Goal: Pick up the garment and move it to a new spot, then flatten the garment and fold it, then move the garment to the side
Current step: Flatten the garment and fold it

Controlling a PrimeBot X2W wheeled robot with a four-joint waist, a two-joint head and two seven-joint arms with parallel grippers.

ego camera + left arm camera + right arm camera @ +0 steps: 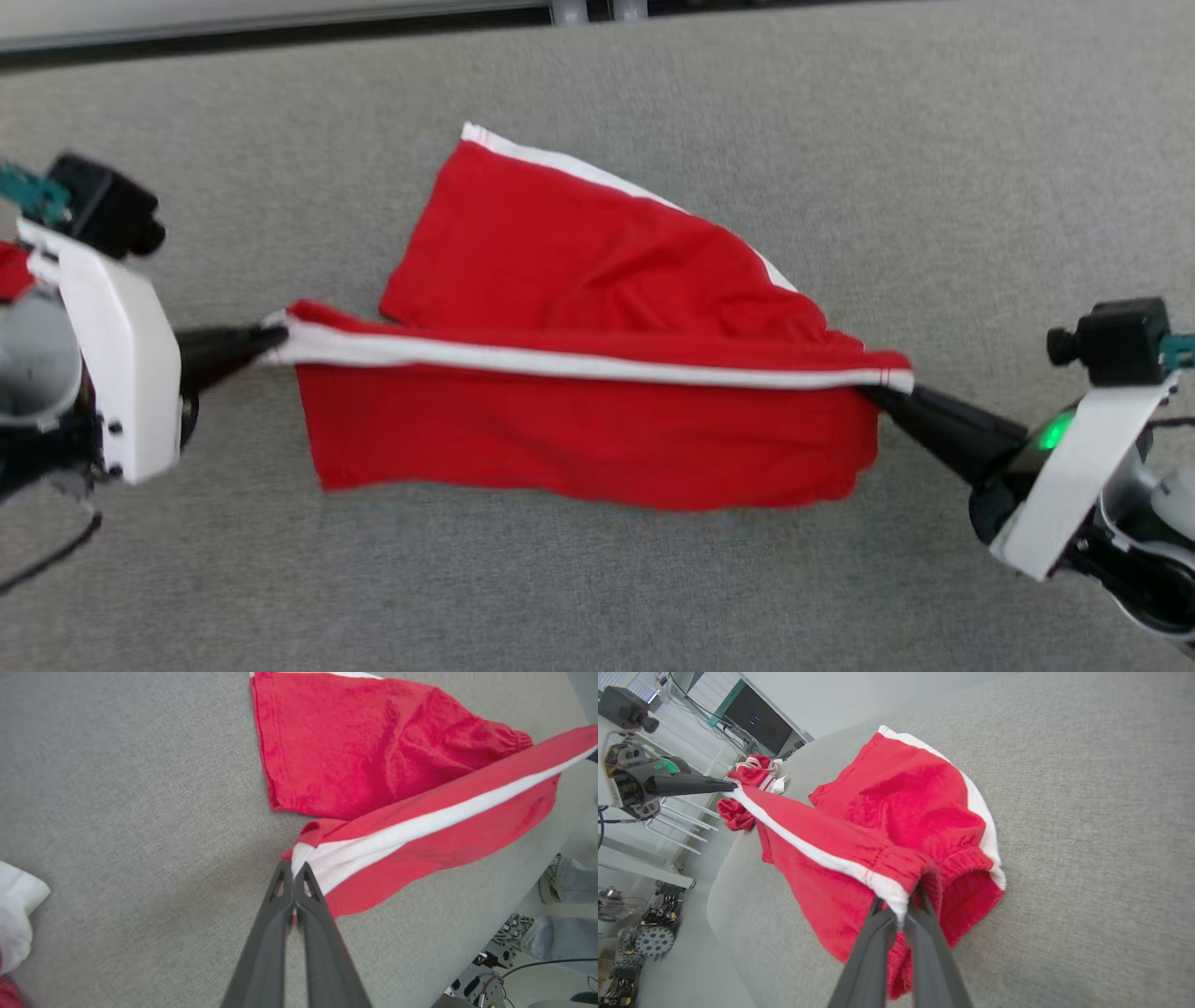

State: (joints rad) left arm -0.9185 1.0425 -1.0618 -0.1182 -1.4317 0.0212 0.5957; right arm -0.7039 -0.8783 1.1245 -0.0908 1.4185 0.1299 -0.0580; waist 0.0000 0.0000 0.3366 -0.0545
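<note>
The left hand point(269, 340) pinches the hem end and the right hand point(885, 385) the waistband end of the red fabric shorts with white side stripes point(579, 439), stretching one striped edge taut just above the middle of the grey cloth-covered bench point(887, 140), seemingly to fold them in half.

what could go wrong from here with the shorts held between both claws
The left claw and right claw each pinch only a small end of the white stripe; pulling harder may slip it free.
One leg of the shorts lies on the table while the other hangs lifted, so laying it down may leave creases.
The lifted leg hangs above the middle of the table and could come down crooked.
</note>
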